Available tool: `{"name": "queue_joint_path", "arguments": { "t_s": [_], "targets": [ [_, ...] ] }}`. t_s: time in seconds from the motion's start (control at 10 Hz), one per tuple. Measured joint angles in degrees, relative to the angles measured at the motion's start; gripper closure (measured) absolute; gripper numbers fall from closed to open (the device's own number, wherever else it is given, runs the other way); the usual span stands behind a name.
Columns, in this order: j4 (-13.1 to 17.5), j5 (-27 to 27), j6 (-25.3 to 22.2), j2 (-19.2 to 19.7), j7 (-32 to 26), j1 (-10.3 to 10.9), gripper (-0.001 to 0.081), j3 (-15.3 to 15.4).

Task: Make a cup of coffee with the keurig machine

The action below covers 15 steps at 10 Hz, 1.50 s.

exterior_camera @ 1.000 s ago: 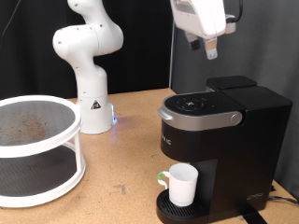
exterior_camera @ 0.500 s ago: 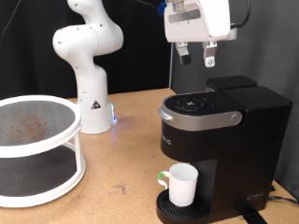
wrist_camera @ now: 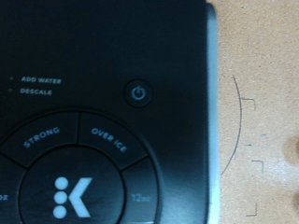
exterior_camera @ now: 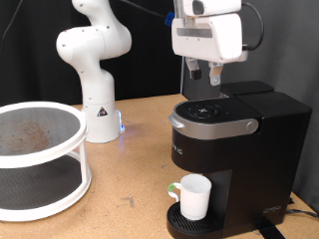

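**Pincer poised over the brew buttons**

The gripper (exterior_camera: 206, 73) hangs in the air directly above the keurig (exterior_camera: 234, 149), its two fingers a small way apart and holding nothing. Well below it, at the foot of the machine, the cup (exterior_camera: 194, 196) stands on the drip tray (exterior_camera: 177, 223) under the spout, so that part of the work looks done. The lid sits closed. The wrist view looks straight down on the button panel (wrist_camera: 103, 121): the power button (wrist_camera: 138, 93) lies almost dead under the hand, with the large K button (wrist_camera: 71, 196) just beside it. The step in hand appears to be starting the brew, which calls for a fingertip lined up on one button and a short, firm downward press.
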Motion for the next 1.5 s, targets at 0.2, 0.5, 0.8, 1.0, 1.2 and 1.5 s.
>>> {"name": "queue_joint_path", "arguments": {
  "t_s": [0.2, 0.5, 0.8, 1.0, 1.2, 1.5],
  "targets": [
    [-0.9, 0.1, 0.4, 0.3, 0.0, 0.0, 0.0445, 0.0],
    [-1.9, 1.3, 1.7, 1.7, 0.0, 0.0, 0.0592, -0.2],
    [-2.4, 2.2, 3.3, 4.3, 0.0, -0.1, 0.0796, -0.2],
    [-2.4, 3.4, 4.6, 5.7, -0.5, -0.1, 0.0803, -0.2],
    [-1.9, 6.4, 2.9, 5.9, -2.2, -0.1, 0.0805, -0.5],
    [0.1, 8.2, -1.6, 7.0, -3.0, -0.3, 0.0806, -1.0]
  ]
}}
